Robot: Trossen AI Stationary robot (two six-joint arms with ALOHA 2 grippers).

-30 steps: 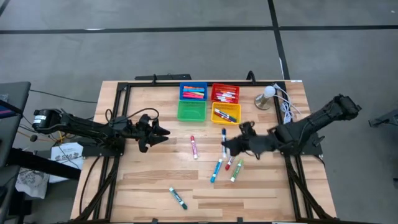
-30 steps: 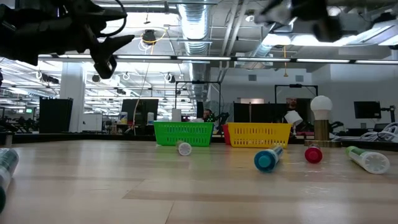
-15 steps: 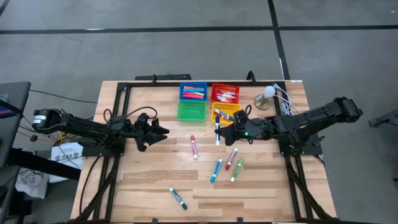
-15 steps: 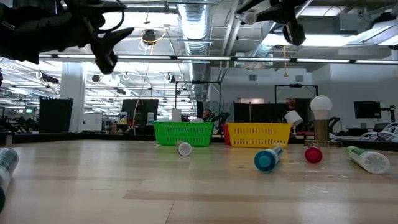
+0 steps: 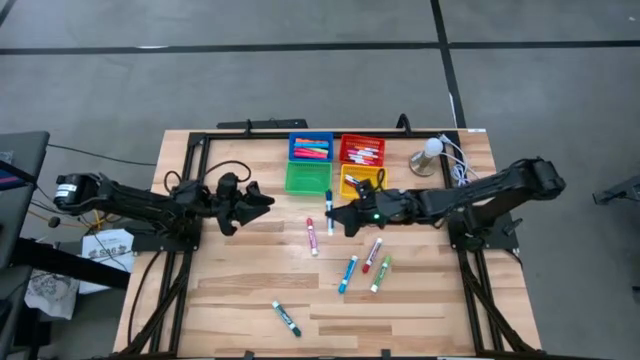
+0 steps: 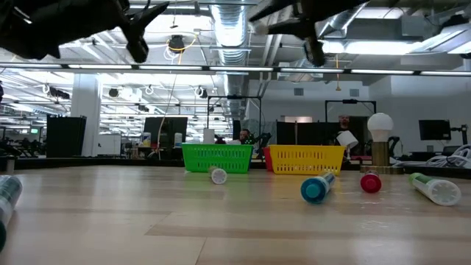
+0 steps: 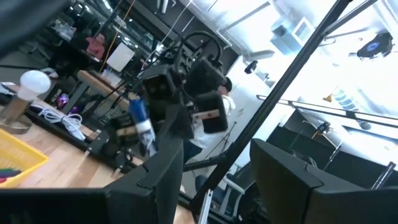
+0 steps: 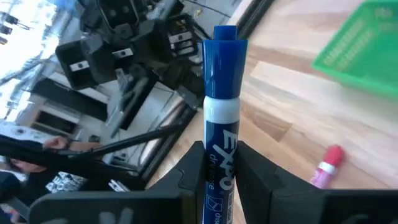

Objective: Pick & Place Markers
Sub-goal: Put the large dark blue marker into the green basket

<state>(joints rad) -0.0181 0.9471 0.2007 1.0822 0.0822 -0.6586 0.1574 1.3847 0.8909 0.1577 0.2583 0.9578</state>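
My right gripper (image 5: 336,213) is over the table's middle, shut on a blue-capped marker (image 5: 329,208) with a white barrel, which also shows in the right wrist view (image 8: 222,112). My left gripper (image 5: 262,200) hovers open, left of it, facing it (image 7: 214,180). Loose markers lie flat on the wood: a pink one (image 5: 312,237), a red one (image 5: 372,254), a blue one (image 5: 348,272), a green one (image 5: 381,273) and another green one (image 5: 286,318). More markers fill the blue bin (image 5: 311,148), red bin (image 5: 362,150) and yellow bin (image 5: 362,183). My right gripper pinches the marker's white barrel (image 8: 221,165) between its two fingers (image 8: 254,171), below the blue cap (image 8: 224,65). The fingers reach level from the table's right and lie across the marker. The marker is lifted clear of the table, its cap end sticking out past the fingers.
The green bin (image 5: 307,178) sits just far of the held marker. A small lamp (image 5: 428,155) with a white cord stands at the far right. A black frame runs along the table's far and side edges. Bare wood lies near the front edge.
My right gripper has travelled toward the table's left, from above the loose markers to a spot near the green bin, carrying the blue marker with it. My left gripper has risen a little and shifted slightly toward the far edge.
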